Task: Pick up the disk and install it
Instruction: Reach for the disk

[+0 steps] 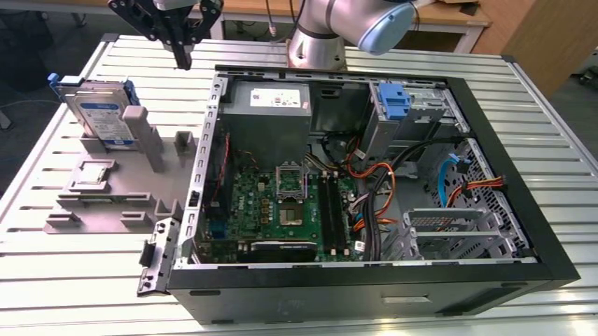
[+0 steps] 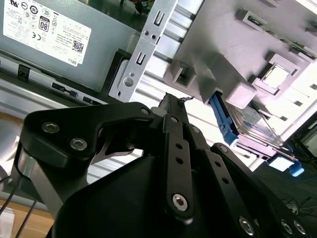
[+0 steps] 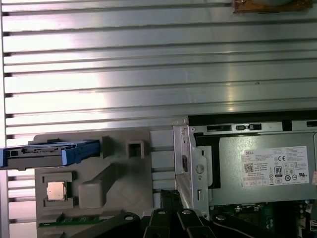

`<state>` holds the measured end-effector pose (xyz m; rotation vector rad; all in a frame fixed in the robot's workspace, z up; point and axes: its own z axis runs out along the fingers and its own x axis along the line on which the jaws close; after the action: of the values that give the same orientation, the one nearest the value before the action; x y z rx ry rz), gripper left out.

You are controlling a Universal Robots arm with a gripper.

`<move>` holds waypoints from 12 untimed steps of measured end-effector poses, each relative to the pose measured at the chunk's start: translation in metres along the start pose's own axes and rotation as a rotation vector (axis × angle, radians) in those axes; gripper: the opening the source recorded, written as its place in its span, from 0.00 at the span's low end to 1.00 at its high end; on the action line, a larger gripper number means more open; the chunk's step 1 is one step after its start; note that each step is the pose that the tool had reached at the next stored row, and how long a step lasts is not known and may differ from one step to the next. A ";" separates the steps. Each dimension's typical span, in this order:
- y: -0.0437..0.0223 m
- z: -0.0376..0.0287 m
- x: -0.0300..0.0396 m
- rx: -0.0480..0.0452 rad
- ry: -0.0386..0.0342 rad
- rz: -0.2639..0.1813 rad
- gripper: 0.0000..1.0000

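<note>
The disk (image 1: 101, 115) is stood on edge in the fixture (image 1: 103, 203), near the gripper (image 1: 184, 65) on the exterior view's left; the computer case (image 1: 327, 301) is set on its other side, with the power supply (image 1: 271, 101) in the nearest corner

Bright overhead light; white glare on slatted table (image 3: 99, 94).

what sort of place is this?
Probably a robotics lab bench for PC assembly: an open computer case on a slatted metal table, with the disk standing in a grey parts fixture beside it.
</note>
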<state>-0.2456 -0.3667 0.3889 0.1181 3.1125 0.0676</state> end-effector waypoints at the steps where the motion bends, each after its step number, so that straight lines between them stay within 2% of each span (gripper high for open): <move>1: 0.0000 0.0000 0.0006 0.0000 0.0000 0.000 0.10; 12: 0.0003 0.0005 0.0069 -0.0001 -0.0001 0.000 0.10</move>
<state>-0.2525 -0.3659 0.3882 0.1180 3.1124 0.0677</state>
